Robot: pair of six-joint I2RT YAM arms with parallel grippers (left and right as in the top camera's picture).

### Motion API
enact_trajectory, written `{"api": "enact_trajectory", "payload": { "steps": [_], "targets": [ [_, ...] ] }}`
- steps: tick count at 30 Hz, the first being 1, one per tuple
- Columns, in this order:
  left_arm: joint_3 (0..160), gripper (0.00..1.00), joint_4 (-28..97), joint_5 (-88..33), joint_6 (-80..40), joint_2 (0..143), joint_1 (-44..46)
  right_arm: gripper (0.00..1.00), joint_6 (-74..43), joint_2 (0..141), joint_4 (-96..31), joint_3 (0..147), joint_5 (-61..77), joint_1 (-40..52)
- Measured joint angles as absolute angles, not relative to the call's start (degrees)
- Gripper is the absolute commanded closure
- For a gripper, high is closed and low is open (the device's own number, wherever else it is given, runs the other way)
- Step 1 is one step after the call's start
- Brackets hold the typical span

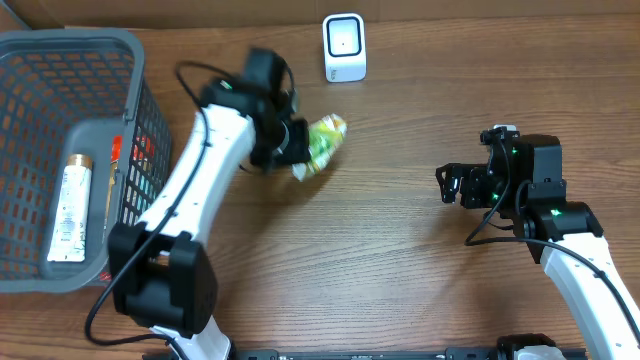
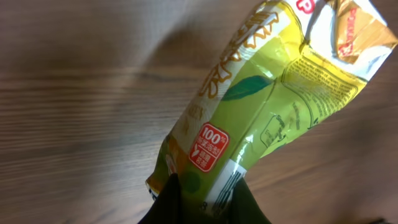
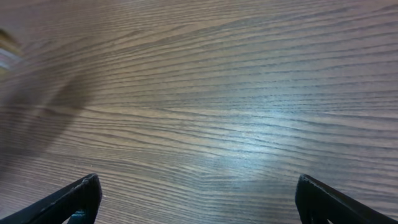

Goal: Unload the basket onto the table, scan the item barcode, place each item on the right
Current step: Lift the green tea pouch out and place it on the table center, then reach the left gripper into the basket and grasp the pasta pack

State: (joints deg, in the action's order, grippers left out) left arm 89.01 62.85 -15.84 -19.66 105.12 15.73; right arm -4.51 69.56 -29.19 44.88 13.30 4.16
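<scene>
A yellow-green snack packet (image 1: 322, 146) hangs above the table, just below the white barcode scanner (image 1: 344, 47) at the back. My left gripper (image 1: 290, 145) is shut on the packet's lower end. In the left wrist view the packet (image 2: 261, 106) rises up and to the right from between my black fingers (image 2: 169, 202), and a white strip with black barcode lines (image 2: 229, 183) shows right at the pinch. My right gripper (image 1: 452, 184) stands wide open over bare wood on the right; its fingertips (image 3: 81, 198) sit far apart with nothing between them.
A grey mesh basket (image 1: 25, 52) stands at the left edge with a white tube (image 1: 70, 208) and other packets inside. A cardboard edge runs along the back of the wooden table (image 1: 400, 250).
</scene>
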Motion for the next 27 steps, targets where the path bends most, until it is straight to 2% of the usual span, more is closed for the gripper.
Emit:
{"api": "enact_trajectory", "payload": {
  "steps": [4,5,7,13,18,23,27],
  "targets": [
    [80.31,0.49,55.13,-15.86,-20.56,105.27,17.85,0.0,-4.54,69.73,-28.67,44.88,13.3,4.16],
    [79.15,0.43,54.11,-15.84,-20.73,105.27,18.06,0.0,-4.54,69.78,-28.53,44.88,13.32,4.16],
    [77.97,0.38,53.69,-15.81,-20.99,105.27,18.13,0.0,-4.56,69.82,-28.47,44.88,13.3,4.16],
    [81.06,0.43,60.16,-15.29,-20.84,105.27,16.6,0.0,-4.54,69.82,-28.49,44.88,13.32,4.16],
    [98.06,0.46,72.47,-14.5,-18.68,105.27,12.34,0.0,-4.51,69.82,-28.49,44.88,13.28,4.16],
    [121.03,0.44,85.56,-10.61,-17.32,105.1,8.84,0.0,-4.56,69.84,-28.51,44.88,13.32,4.16],
    [133.97,0.34,94.41,-5.15,-17.17,103.68,7.14,0.0,-4.54,69.89,-28.6,44.88,13.3,4.16]
  ]
}}
